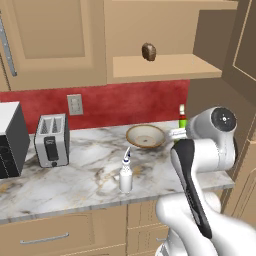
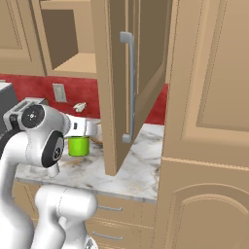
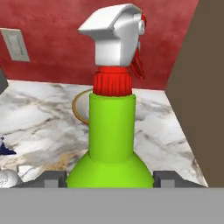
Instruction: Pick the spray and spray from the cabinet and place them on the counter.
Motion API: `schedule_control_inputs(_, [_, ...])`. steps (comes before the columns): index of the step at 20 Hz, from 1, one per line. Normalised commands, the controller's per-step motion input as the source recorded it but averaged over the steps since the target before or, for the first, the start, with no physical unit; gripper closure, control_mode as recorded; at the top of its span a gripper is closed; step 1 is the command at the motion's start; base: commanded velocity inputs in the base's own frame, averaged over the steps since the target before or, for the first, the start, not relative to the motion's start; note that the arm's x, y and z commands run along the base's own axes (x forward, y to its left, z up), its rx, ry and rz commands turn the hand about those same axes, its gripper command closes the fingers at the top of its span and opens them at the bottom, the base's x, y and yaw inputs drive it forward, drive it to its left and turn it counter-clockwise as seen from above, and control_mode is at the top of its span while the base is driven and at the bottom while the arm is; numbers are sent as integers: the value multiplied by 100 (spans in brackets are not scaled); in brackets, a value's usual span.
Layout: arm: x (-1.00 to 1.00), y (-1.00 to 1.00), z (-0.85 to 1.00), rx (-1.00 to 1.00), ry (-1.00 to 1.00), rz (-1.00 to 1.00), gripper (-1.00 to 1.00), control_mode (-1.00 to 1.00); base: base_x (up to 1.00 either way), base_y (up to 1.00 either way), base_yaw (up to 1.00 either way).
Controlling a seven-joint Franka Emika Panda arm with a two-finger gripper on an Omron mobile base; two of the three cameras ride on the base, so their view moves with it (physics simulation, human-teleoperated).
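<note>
Two small dark-fingered gripper (image 3: 109, 180) of a white arm, seen from the hand camera, pinching a bright green plastic spray bottle (image 3: 110, 135) at its wide shoulder, one finger tip pressed to each side. Bottle upright between the fingers, topped by a red collar and a white trigger head with a red lever. Beyond the gripper, a wide white-grey marble counter (image 3: 39, 113) with brown veins, and behind the bottle neck the rim of a shallow tan bowl (image 3: 79, 107). Farther back, a red wall with a pale outlet plate (image 3: 15, 43).

From the left base camera, green bottle (image 1: 182, 118) partly hidden behind the arm's upper joint, near the counter's right end and just right of the tan bowl (image 1: 145, 136). Well to the gripper's left and nearer the counter's front edge, a small white spray bottle (image 1: 126, 175) with a pale trigger nozzle, standing upright on the marble (image 1: 75, 175). Farther left, a silver toaster (image 1: 51, 140). Above, the light tan wooden wall cabinet (image 1: 165, 67) open, a small brown roundish lump (image 1: 148, 51) on its plain shelf.

From the right base camera, green bottle body (image 2: 78, 146) low over the counter (image 2: 141, 165), left of the open cabinet door (image 2: 129, 82) with its vertical silver bar handle.
</note>
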Motion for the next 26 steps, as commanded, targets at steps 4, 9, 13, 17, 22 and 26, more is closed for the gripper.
schedule_control_inputs(4, [33,-33,-38,6,-6,-9,100,-100,0,0,0])
schedule_control_inputs(9, [28,-26,-19,0,0,-1,100,-100,0,0,0])
schedule_control_inputs(13, [14,-10,-16,0,-3,-2,100,-100,0,0,0])
schedule_control_inputs(17, [17,-2,-30,0,-15,0,100,-100,0,0,0])
schedule_control_inputs(22, [22,-27,-50,2,-5,-5,100,-100,0,0,0])
schedule_control_inputs(26, [18,-24,-37,3,0,-5,100,-100,0,0,0])
